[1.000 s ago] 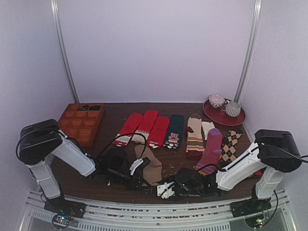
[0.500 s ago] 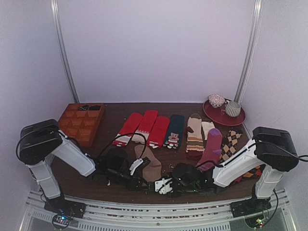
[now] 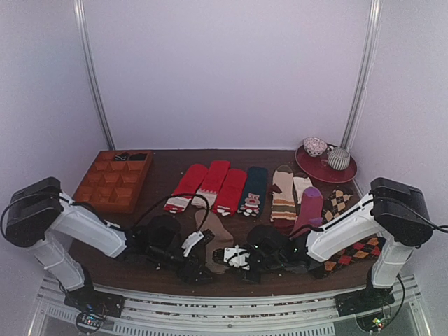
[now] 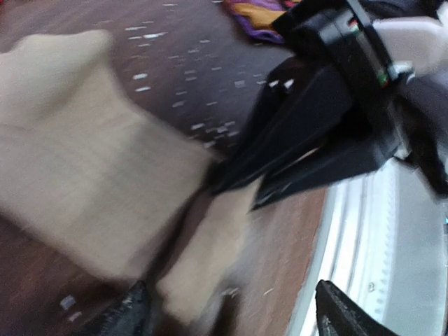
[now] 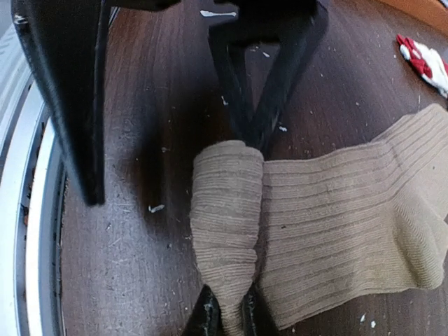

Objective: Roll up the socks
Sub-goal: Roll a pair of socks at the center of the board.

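The tan socks (image 3: 218, 241) lie flat near the table's front edge, between the two arms. Their near end is rolled into a short roll (image 5: 227, 210), and the flat ribbed part (image 5: 343, 224) stretches away to the right. My right gripper (image 5: 231, 318) is shut on the roll's lower end. My left gripper (image 4: 234, 318) is open; its two dark fingertips (image 4: 136, 315) stand wide apart over the blurred tan socks (image 4: 84, 175). In the right wrist view, the left gripper's fingers (image 5: 269, 91) sit just beyond the roll. From above, the two grippers meet at the socks' near end (image 3: 210, 264).
Red socks (image 3: 203, 185), a dark sock (image 3: 253, 189), striped beige socks (image 3: 283, 196), a purple sock (image 3: 308, 210) and argyle socks (image 3: 336, 210) lie in a row behind. An orange compartment tray (image 3: 115, 178) is at the back left. A red plate with cups (image 3: 325, 168) is at the back right. A metal rail (image 3: 224, 301) runs along the front edge.
My left gripper has opened and let go of the socks. My right gripper has moved left to the socks' near end and shut on the roll.
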`<action>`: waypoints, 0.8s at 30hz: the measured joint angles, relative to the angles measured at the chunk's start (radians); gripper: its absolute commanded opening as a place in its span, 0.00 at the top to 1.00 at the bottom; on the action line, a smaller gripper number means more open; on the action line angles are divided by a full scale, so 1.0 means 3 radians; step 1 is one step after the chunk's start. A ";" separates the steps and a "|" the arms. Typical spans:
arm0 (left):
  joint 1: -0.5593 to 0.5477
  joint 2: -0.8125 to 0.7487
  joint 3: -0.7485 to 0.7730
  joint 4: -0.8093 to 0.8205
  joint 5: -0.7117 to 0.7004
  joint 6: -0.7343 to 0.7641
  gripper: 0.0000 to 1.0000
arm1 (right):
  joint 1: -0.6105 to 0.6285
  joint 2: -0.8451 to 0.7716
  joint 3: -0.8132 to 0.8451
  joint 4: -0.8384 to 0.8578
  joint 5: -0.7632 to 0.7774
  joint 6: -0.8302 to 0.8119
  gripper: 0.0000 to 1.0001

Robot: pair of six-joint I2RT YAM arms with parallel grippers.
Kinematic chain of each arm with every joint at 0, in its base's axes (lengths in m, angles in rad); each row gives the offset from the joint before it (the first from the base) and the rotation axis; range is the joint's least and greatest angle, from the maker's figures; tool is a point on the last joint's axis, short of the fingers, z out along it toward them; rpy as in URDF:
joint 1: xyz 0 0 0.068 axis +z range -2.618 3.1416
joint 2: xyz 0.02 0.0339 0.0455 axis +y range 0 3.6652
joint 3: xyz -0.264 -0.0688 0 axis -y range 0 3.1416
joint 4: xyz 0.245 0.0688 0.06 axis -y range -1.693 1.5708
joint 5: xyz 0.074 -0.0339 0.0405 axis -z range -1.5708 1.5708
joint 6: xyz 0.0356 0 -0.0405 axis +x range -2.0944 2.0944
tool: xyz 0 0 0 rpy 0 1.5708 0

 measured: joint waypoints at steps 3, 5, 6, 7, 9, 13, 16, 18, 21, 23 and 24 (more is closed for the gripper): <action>0.0023 -0.0402 -0.0071 -0.0518 -0.0407 0.0099 0.03 | -0.0148 0.0000 0.0060 -0.0153 -0.0384 0.0230 0.96; 0.0037 -0.0657 -0.0120 -0.0760 -0.0645 0.0178 0.02 | -0.0252 0.0025 0.0136 -0.0310 -0.0678 0.0376 0.96; 0.0037 -0.0779 -0.0142 -0.0819 -0.0730 0.0217 0.02 | -0.0308 0.0060 0.0200 -0.0412 -0.0827 0.0453 0.95; 0.0036 -0.0922 -0.0167 -0.0855 -0.0805 0.0261 0.02 | -0.0348 0.0092 0.0256 -0.0504 -0.0936 0.0501 0.95; 0.0015 -0.1161 -0.0196 -0.0861 -0.0936 0.0355 0.05 | -0.0437 0.0178 0.0409 -0.0720 -0.1169 0.0627 0.95; -0.0128 -0.1499 -0.0243 -0.0703 -0.1171 0.0642 0.14 | -0.0577 0.0338 0.0683 -0.1108 -0.1548 0.0820 0.95; -0.0219 -0.1550 -0.0308 -0.0497 -0.1177 0.0828 0.17 | -0.0661 0.0403 0.0760 -0.1306 -0.1832 0.0959 0.95; -0.0230 -0.1502 -0.0378 -0.0303 -0.1153 0.0965 0.19 | -0.0711 0.0449 0.0816 -0.1472 -0.2009 0.1019 0.95; -0.0230 -0.1256 -0.0404 -0.0061 -0.1092 0.1123 0.23 | -0.0771 0.0525 0.0898 -0.1659 -0.2218 0.1073 0.94; -0.0230 -0.1025 -0.0392 0.0081 -0.1049 0.1213 0.29 | -0.0821 0.0587 0.0952 -0.1787 -0.2378 0.1108 0.95; -0.0230 -0.0932 -0.0383 0.0131 -0.1027 0.1237 0.34 | -0.0835 0.0612 0.0974 -0.1829 -0.2429 0.1125 0.94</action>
